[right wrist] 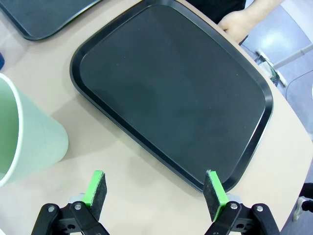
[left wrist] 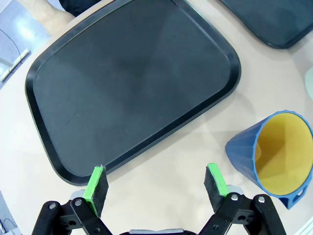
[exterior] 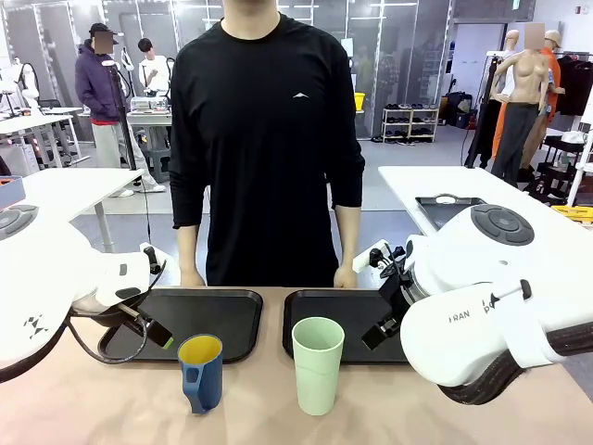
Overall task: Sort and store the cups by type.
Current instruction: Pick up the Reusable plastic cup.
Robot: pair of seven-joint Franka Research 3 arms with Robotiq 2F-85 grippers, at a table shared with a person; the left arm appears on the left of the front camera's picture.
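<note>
A short dark blue plastic mug [exterior: 201, 371] and a tall mint-green plastic tumbler [exterior: 318, 364] stand upright, mouths up, on the table, the mug at the left black tray's [exterior: 232, 315] near-right corner and the tumbler at the right black tray's near-left corner. The left claw [left wrist: 155, 171] is released beside the mug, and the right claw [right wrist: 154, 174] is released beside the tumbler.

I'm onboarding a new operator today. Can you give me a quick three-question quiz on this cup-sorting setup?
1. True or false: the blue mug lies on its side.
2. Which cup stands nearer the right gripper? A: the blue mug. B: the mint-green tumbler.
3. Fill in: the jaws of the left gripper are ___.

Key: 1 false, it stands upright on the table; 2 B; 3 open.
</note>
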